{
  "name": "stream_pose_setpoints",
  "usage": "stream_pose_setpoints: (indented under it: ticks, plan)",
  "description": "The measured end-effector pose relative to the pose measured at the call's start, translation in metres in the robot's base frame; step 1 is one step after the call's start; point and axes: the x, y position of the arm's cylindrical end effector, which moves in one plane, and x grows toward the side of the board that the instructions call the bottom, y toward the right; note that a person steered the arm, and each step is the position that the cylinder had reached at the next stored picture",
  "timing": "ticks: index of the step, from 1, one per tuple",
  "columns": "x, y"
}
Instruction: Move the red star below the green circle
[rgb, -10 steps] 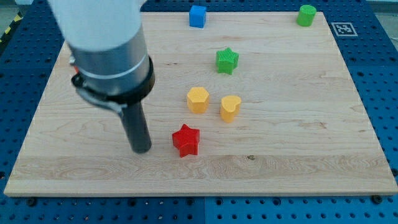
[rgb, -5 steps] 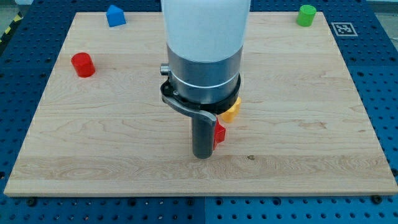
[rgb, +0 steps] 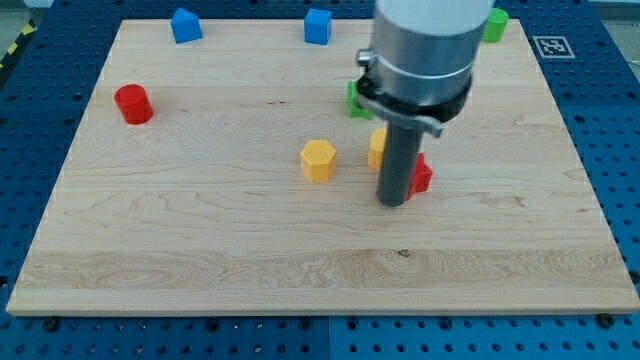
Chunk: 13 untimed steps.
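The red star (rgb: 422, 176) sits near the middle of the wooden board (rgb: 200, 230), only its right edge showing — the rest is hidden behind the dark rod. My tip (rgb: 393, 203) stands touching or just beside the star's left-lower flank, which is the sensible side to push from if the star is to travel toward the view's right and top. There are no fingers here to spread or pinch; the rod merely leans against the block.

Taking the star as the landmark: a yellow block (rgb: 377, 148), shape unclear because the arm covers most of it, lies just up and to its left, close enough that the two may touch — I cannot tell. A yellow hexagon (rgb: 318, 160) rests further left. A green star (rgb: 354, 97), mostly hidden, is above and to the left. The green circle (rgb: 495, 26) stands well apart, far up and to the right by the board's top edge, partly behind the arm. So the star has, I judge, a good way to go before it lies below the circle.

Farther off to the upper left are a blue cube (rgb: 318, 26), a blue block (rgb: 185, 24) with a peaked top, and a red cylinder (rgb: 133, 104).
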Motion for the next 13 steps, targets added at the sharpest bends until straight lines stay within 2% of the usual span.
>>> stream_pose_setpoints:
  ticks: [2, 3, 5, 6, 9, 13]
  plan:
    - [-0.032, 0.069]
    - [-0.043, 0.07]
    - [-0.055, -0.009]
    - [-0.084, -0.009]
    - [-0.069, 0.079]
    - [-0.074, 0.102]
